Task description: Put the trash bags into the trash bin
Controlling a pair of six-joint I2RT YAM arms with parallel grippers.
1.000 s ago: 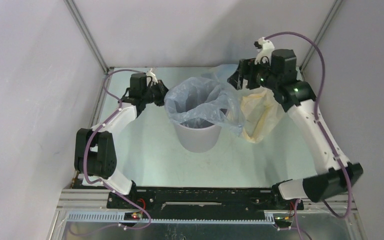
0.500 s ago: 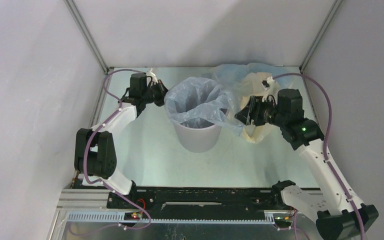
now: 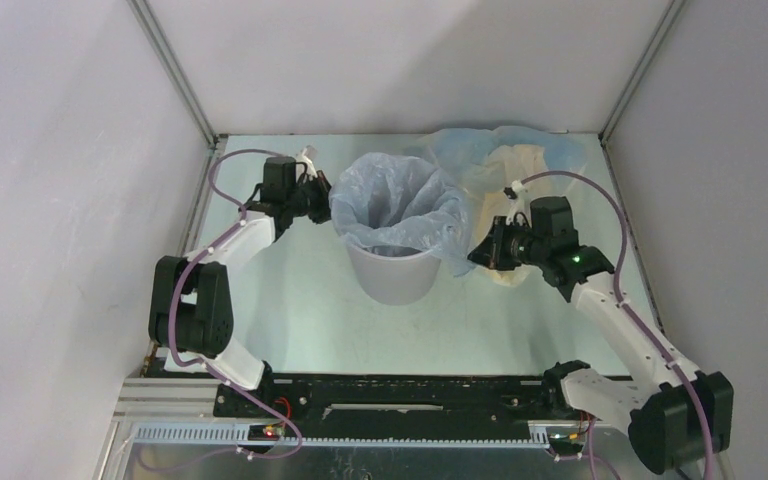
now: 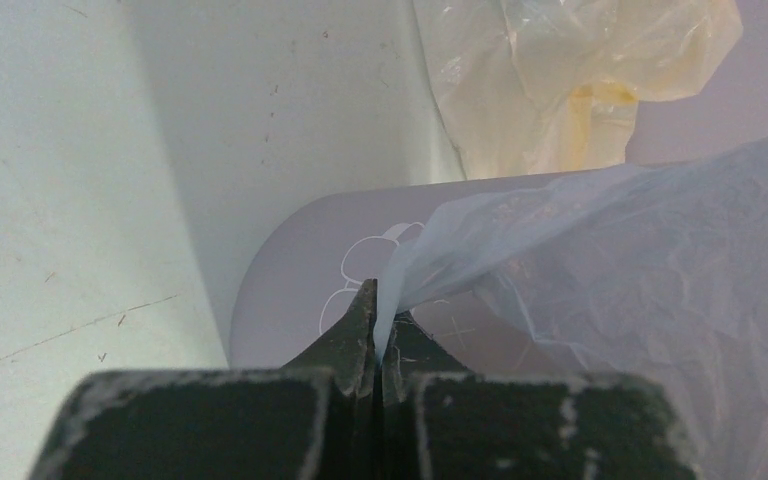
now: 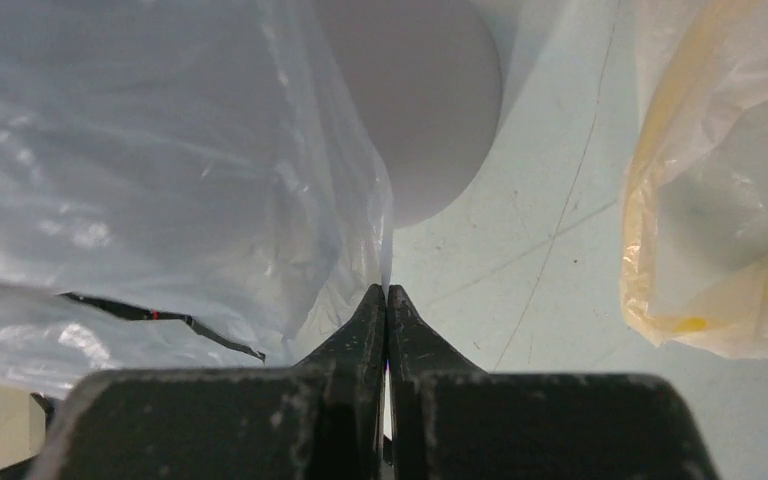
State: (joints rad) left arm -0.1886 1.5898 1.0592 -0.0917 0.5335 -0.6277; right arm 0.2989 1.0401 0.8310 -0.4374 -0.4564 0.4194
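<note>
The light grey trash bin (image 3: pixel 395 275) stands mid-table, lined by a pale blue-grey trash bag (image 3: pixel 400 205) whose film spills over the rim. My left gripper (image 3: pixel 322 195) is shut on the bag's left edge; in the left wrist view the film (image 4: pixel 610 260) runs into the closed tips (image 4: pixel 377 335) in front of the bin wall (image 4: pixel 290 290). At the bag's right side my right gripper (image 3: pixel 478 252) is shut on its hanging edge (image 5: pixel 160 170), tips (image 5: pixel 387 300) pinching the film beside the bin (image 5: pixel 420 100). A cream-yellow bag (image 3: pixel 516 170) lies behind.
A pale blue bag (image 3: pixel 470 145) lies crumpled at the back right, under and beside the cream-yellow bag (image 5: pixel 720 200) (image 4: pixel 560 70). Enclosure walls stand close on the left, back and right. The arm bases sit at the near edge.
My right arm swung down from the back right corner to the bag's right edge and its jaws shut there. The left gripper closed fully on the left edge and shifted slightly.
</note>
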